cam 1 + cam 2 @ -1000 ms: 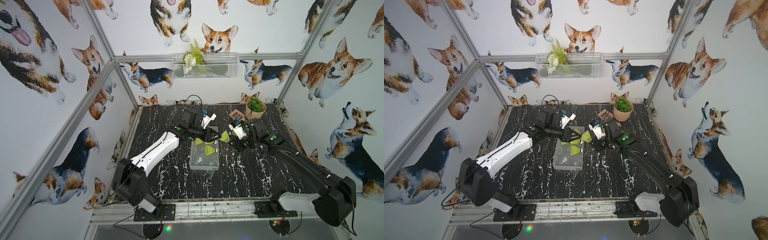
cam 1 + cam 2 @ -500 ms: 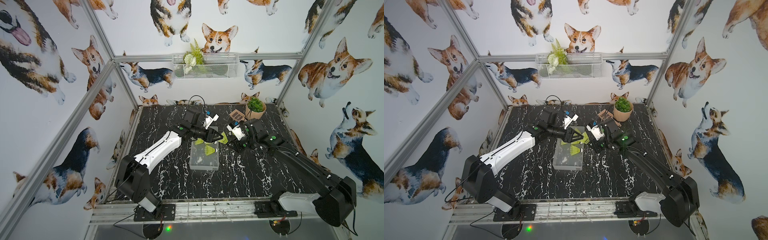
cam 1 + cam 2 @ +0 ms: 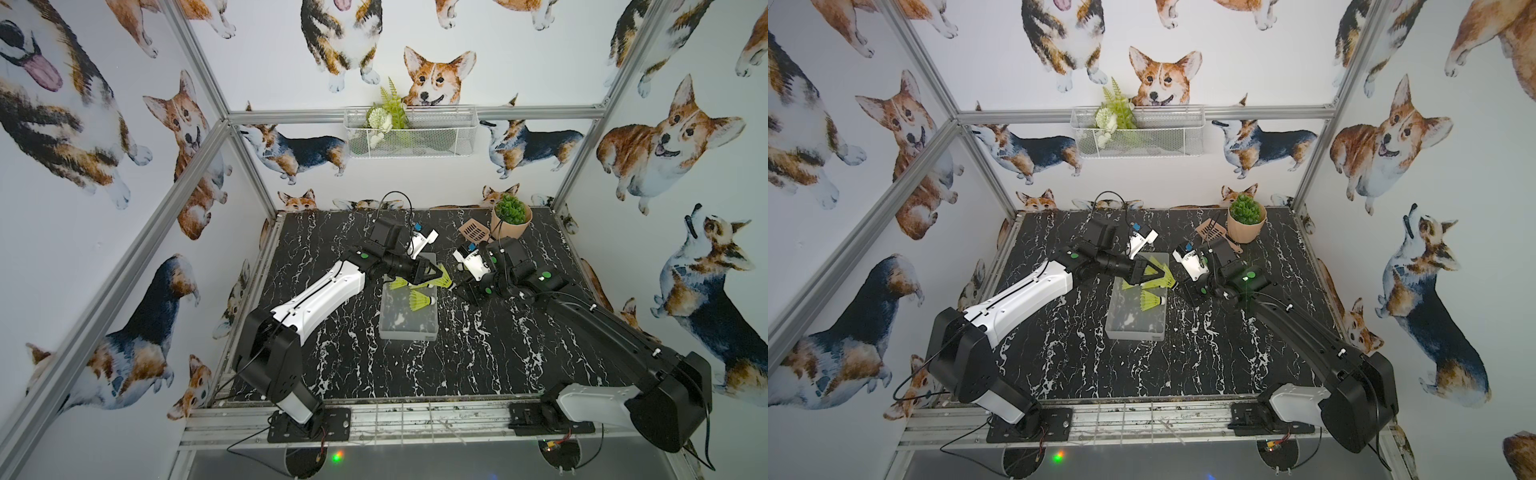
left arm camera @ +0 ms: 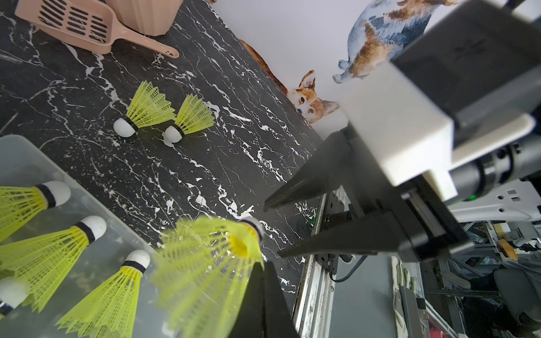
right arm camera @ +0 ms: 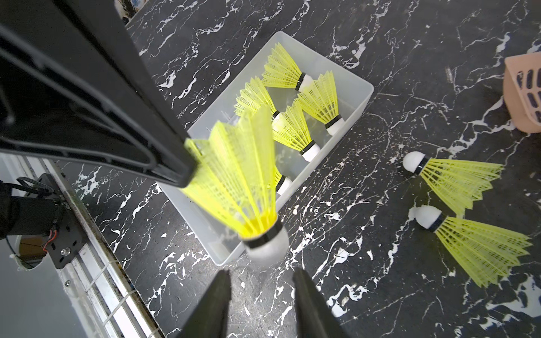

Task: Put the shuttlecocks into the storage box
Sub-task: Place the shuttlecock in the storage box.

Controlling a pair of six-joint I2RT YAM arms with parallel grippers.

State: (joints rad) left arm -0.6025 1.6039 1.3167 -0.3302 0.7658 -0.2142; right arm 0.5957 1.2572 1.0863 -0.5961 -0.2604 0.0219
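The left gripper (image 5: pixel 187 172) is clenched on the skirt of a shuttlecock (image 5: pixel 243 187). Its cork points at the right gripper (image 5: pixel 260 278), whose jaws stand released just short of it. The shuttlecock hangs above the storage box (image 5: pixel 361 102) rim, so the left arm is better placed to lower it in.

One shuttlecock (image 5: pixel 243 181) pinched by left gripper (image 5: pixel 187 168), right gripper (image 5: pixel 260 292) spread near tip

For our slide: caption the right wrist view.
Left gripper pinches a neon yellow plastic shuttlecock near the translucent rectangular plastic storage box; right gripper open.
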